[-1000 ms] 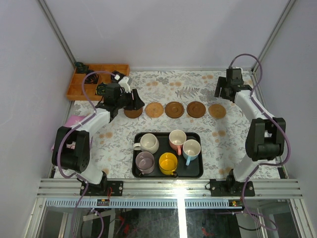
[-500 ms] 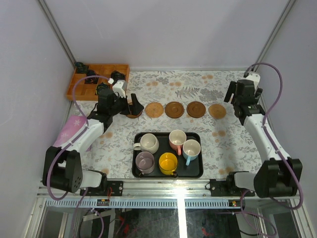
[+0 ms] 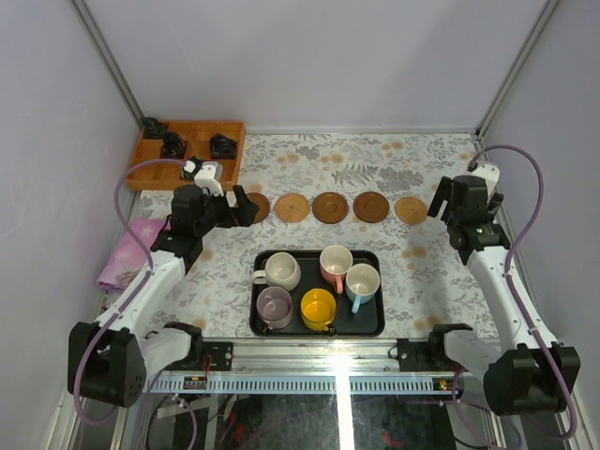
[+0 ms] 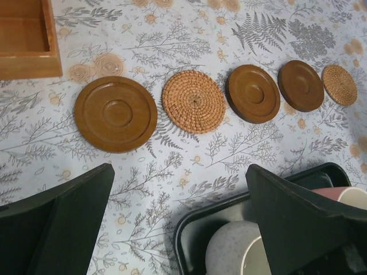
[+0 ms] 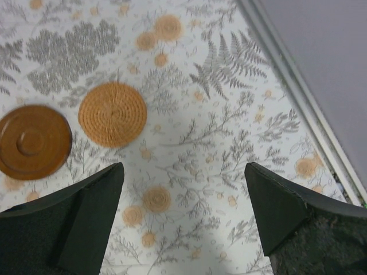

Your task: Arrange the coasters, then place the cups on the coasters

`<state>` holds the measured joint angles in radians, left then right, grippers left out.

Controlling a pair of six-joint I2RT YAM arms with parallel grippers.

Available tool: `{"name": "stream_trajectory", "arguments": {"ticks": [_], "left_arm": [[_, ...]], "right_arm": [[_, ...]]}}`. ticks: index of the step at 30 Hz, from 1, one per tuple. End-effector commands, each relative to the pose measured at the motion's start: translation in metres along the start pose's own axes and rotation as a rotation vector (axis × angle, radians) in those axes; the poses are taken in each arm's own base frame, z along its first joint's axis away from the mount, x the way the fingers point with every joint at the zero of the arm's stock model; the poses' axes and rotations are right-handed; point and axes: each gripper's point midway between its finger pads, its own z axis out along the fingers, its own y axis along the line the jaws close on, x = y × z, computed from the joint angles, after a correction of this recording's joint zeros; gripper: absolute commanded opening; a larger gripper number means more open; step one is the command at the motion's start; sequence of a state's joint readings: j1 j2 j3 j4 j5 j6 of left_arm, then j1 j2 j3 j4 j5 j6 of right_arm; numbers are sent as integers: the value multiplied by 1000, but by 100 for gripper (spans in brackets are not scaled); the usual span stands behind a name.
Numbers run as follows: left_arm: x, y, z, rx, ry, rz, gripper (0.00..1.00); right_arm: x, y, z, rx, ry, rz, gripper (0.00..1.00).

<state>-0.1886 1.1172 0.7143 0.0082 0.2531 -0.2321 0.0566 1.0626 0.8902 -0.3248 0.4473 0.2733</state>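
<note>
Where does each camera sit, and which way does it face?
Top: above, behind the robot, looking down on table, coasters, tray of cups; left arm, right arm show.
Left wrist: from left arm, down at five coasters and tray corner; open left tool shows.
Right wrist: from right arm, down at the woven end coaster; open right tool shows.
Shared: all see that woven coaster.

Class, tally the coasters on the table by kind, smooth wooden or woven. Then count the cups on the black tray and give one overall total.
Smooth wooden coasters: 3
Woven coasters: 2
Cups: 5
Total: 10
</note>
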Motion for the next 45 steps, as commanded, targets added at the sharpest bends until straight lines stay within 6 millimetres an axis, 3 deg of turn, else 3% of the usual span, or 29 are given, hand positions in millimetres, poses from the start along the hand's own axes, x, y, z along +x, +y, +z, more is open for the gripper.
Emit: {"name": "stream_trajectory", "arguments": {"ticks": [1,6,11,17,23,31,36,45], "left_arm": [[-1,6,-12,-37,-42,-8,100],[7,4,-22,-33,-44,-25,100],[27,2,-28,-7,-41,-76,100],[27,5,-22,-12,-47,-79,100],[24,4,-8,-5,-10,-76,100],[19,2,-4,6,0,-68,100],[21,3,0,10,37,-41,100],[20,2,-10,9,18,-11,100]], "right_arm": [[26,6,-13,-74,63,28,94],[64,28,-27,-213,194,68,92],[100,58,-62,-348,259,7,89],[125,75,-102,-494,325,-87,99],[135,87,-123,-590,365,-131,100],[151,93,-147,-629,404,-117,100],[154,107,-166,-686,367,-126,99],[186,140,-194,-707,352,-267,99]]}}
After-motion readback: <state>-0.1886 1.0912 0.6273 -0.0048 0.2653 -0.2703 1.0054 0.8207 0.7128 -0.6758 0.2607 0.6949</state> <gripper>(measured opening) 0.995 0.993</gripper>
